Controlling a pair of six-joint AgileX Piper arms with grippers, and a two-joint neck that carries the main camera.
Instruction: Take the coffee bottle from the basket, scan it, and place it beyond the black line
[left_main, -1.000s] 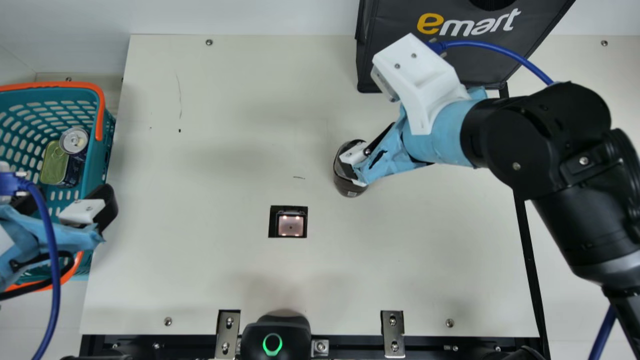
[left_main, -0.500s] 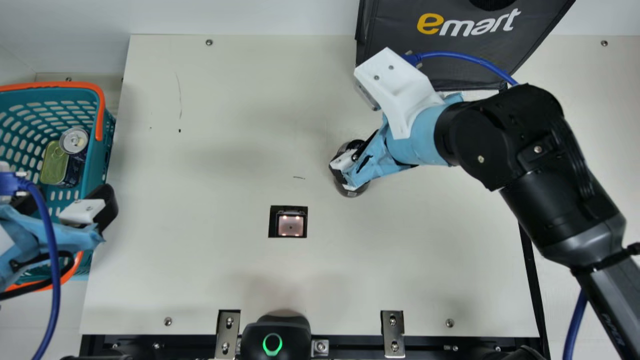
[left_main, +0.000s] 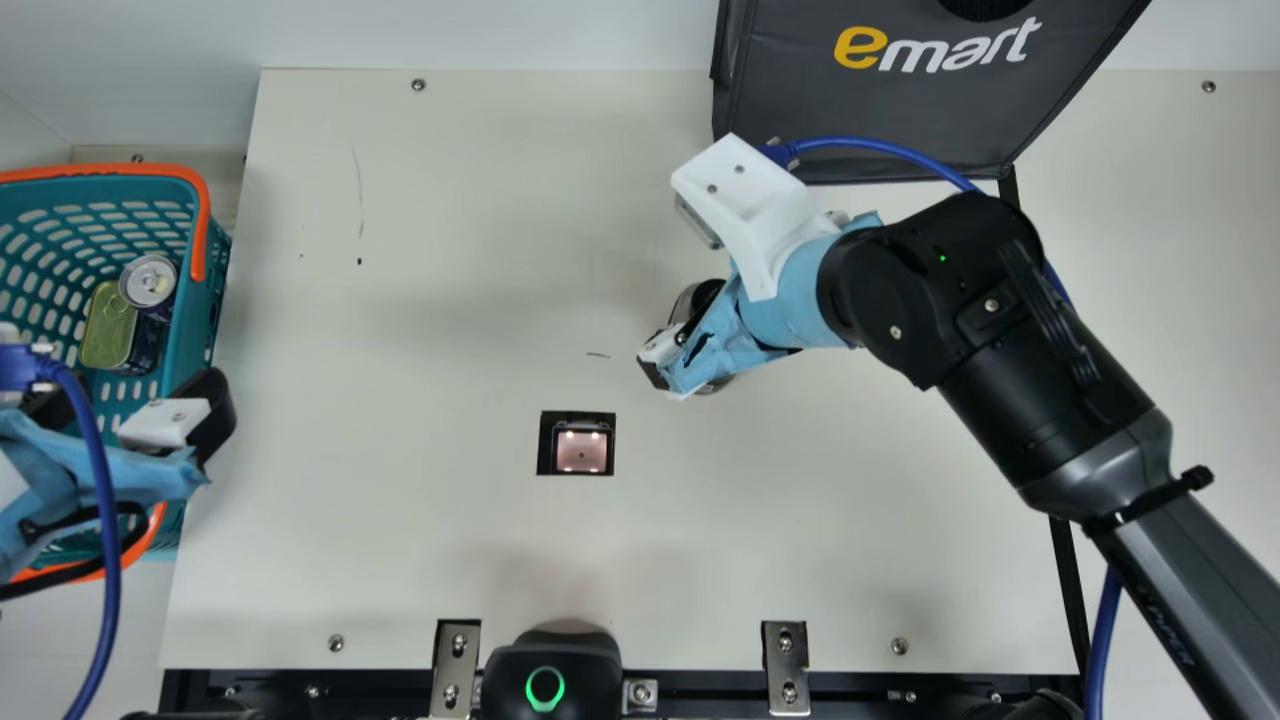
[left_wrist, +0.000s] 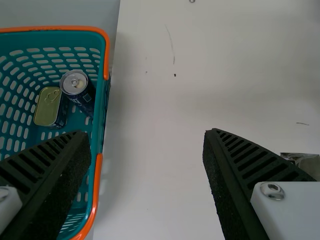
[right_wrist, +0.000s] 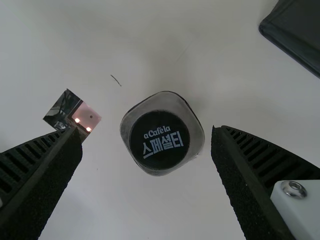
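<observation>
Overhanging the basket (cans inside): left gripper

A black-capped coffee bottle stands upright between basket and black line.

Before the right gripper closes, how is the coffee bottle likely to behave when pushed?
The coffee bottle stands upright, so a high push could tip it. Its rounded square outline would probably resist rolling. Smooth-looking sides might slip in a loose grip.
</observation>
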